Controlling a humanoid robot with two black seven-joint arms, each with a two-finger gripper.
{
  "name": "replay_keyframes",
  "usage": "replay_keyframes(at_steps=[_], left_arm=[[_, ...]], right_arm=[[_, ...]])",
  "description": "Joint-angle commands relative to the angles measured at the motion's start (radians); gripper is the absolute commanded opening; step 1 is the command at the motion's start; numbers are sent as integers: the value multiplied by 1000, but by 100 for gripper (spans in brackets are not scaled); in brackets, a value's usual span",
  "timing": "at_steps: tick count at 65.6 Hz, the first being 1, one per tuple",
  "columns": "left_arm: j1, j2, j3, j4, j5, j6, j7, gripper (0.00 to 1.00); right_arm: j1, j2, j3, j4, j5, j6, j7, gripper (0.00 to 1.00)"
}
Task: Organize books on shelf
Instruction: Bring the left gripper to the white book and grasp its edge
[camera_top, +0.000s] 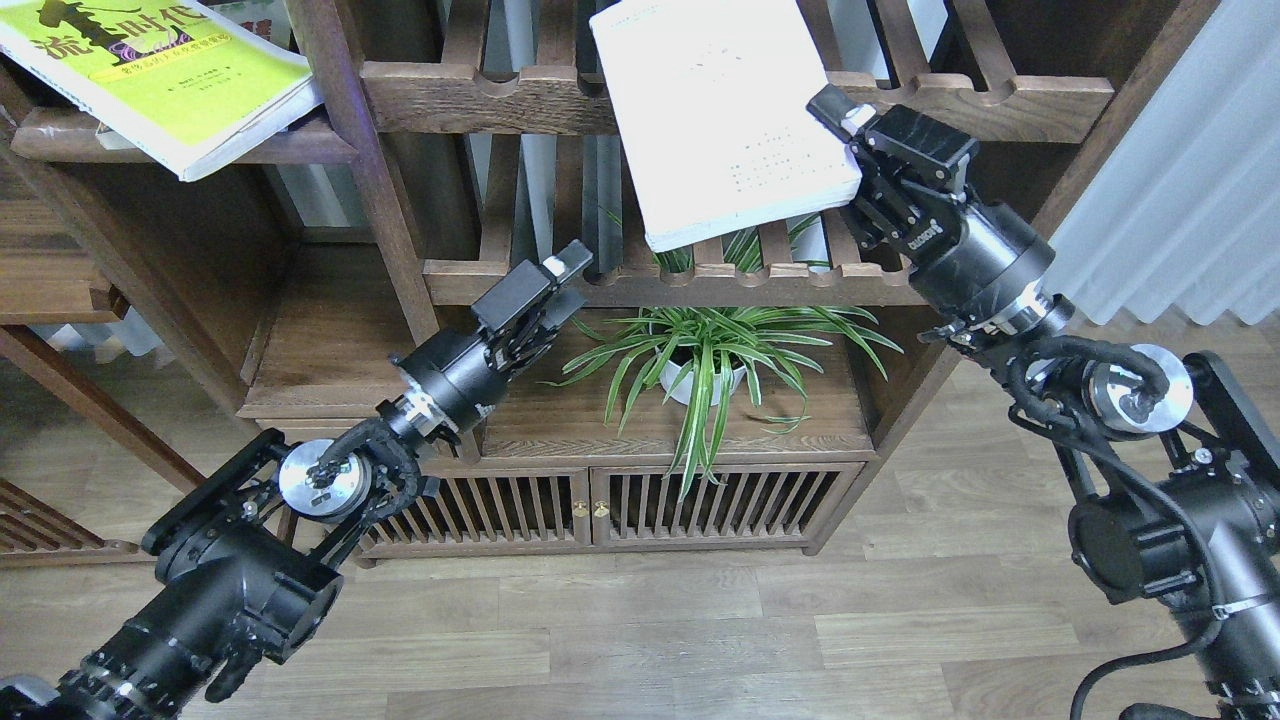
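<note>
- The white book (720, 120) is pinched at its right edge by the right gripper (858, 175), fingers clamped onto the cover and pages; it hangs tilted in the air in front of the slatted shelves (690, 283), resting on none of them.
- Holding it by one edge leaves the far, left side free, which in my judgement suits sliding it onto a surface or passing it across.
- The left gripper (545, 290) holds nothing; its fingers look to stand only narrowly apart, and it points up toward the low corner of the white book, near but not touching.
- The yellow-green book (160, 75) lies flat and skewed at upper left on the shelf (180, 145), a dark plank, its corner jutting over the front edge; a red-printed edge shows just behind it, too little to identify.
- Lower down, a white pot (700, 385) holds a spider plant (700, 350), its leaves spilling over the cabinet top (560, 430).
</note>
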Motion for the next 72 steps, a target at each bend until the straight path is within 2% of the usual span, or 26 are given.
replay_keyframes(at_steps=[1, 24, 41, 72], left_arm=[[-40, 0, 6, -25, 0, 0, -1, 97], [-39, 0, 3, -32, 0, 0, 1, 97], [13, 0, 0, -39, 0, 0, 2, 97], [191, 0, -28, -210, 2, 0, 5, 97]], right_arm=[[-8, 4, -14, 0, -2, 6, 0, 4], [-14, 4, -23, -6, -3, 8, 0, 4], [-32, 15, -17, -31, -3, 8, 0, 4], [-40, 34, -20, -97, -5, 22, 0, 4]])
